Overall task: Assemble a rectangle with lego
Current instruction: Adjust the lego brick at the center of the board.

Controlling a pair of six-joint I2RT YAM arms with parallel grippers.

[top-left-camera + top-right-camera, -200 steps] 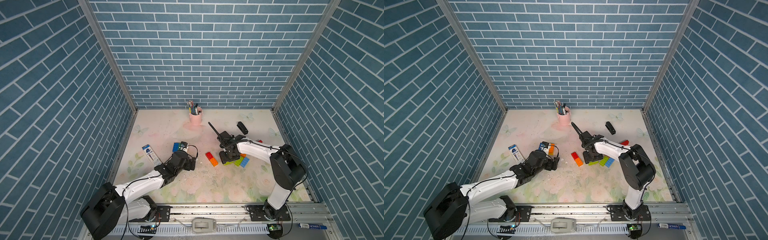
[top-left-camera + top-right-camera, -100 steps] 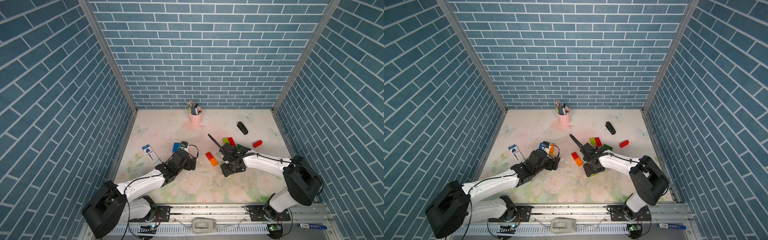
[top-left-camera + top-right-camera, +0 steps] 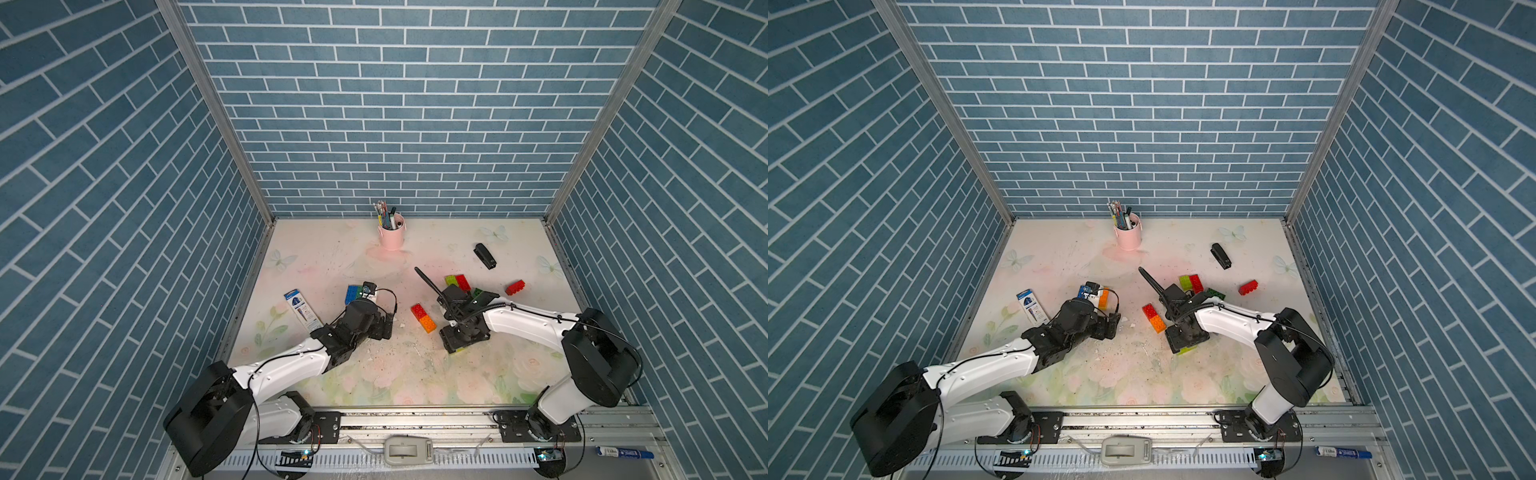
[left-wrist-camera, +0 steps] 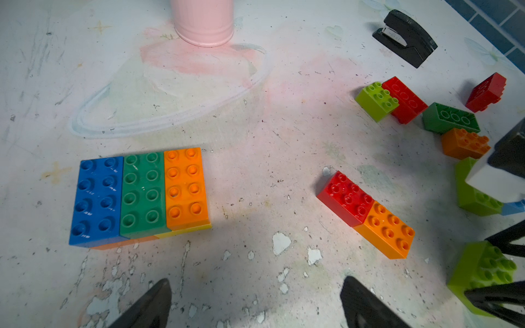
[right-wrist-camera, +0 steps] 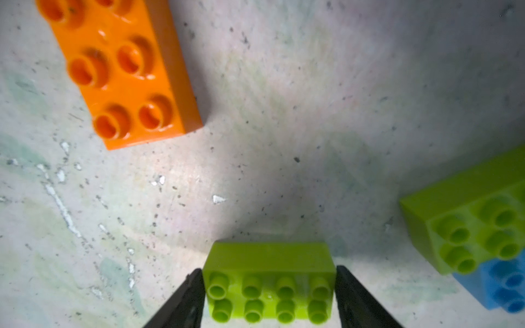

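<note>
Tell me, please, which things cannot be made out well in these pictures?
- Built block, left wrist view: its top bricks hide the lower layer; only orange and yellow slivers show.
- Blue brick, right wrist view: cut off by the frame's edge.
- Right gripper, same view: unclear whether its fingers touch the lime brick between them.
- Pink cup, a top view: its pens are too small.

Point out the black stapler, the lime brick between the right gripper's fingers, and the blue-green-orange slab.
Black stapler (image 4: pixel 406 35): left wrist view, on its top cover.
Lime brick (image 5: pixel 270 282): right wrist view, on its studded top face.
Blue-green-orange slab (image 4: pixel 142 196): left wrist view, on its green middle part.
</note>
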